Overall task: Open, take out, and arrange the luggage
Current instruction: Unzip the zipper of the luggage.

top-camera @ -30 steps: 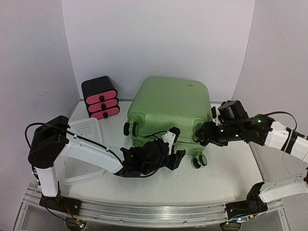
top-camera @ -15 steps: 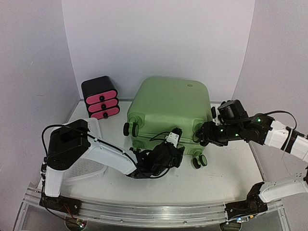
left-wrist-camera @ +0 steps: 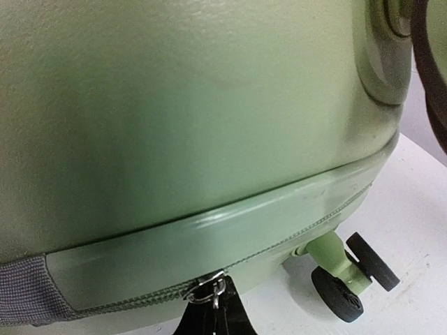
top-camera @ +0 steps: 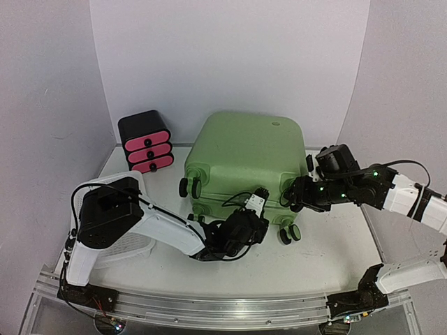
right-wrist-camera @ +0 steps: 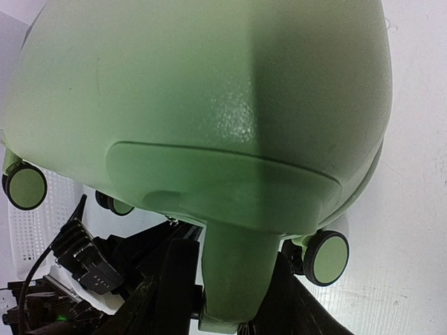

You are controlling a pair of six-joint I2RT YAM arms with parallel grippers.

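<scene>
**Both hands at light-green hard-shell suitcase [top-camera: 244, 150]**

Left arm stretched low over the white counter [top-camera: 314, 258]. The left hand [left-wrist-camera: 211, 314] is pinched tight on the small metal zipper pull [left-wrist-camera: 211, 292]. The right hand [right-wrist-camera: 230, 279] is half-spread, clamped on a green wheel leg [right-wrist-camera: 234, 255]. The suitcase lies flat mid-counter toward the far edge, wheels facing the near edge. Plain white walls [top-camera: 230, 56].

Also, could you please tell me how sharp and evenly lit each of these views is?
Top external: sharp and evenly lit, soft shadow under the luggage. Left wrist: shell too close, soft, with a dark band across it; zipper pull crisper. Right wrist: shell shaded below, glossy patch mid-shell, wide-angle bulge; wheel sharp.
</scene>
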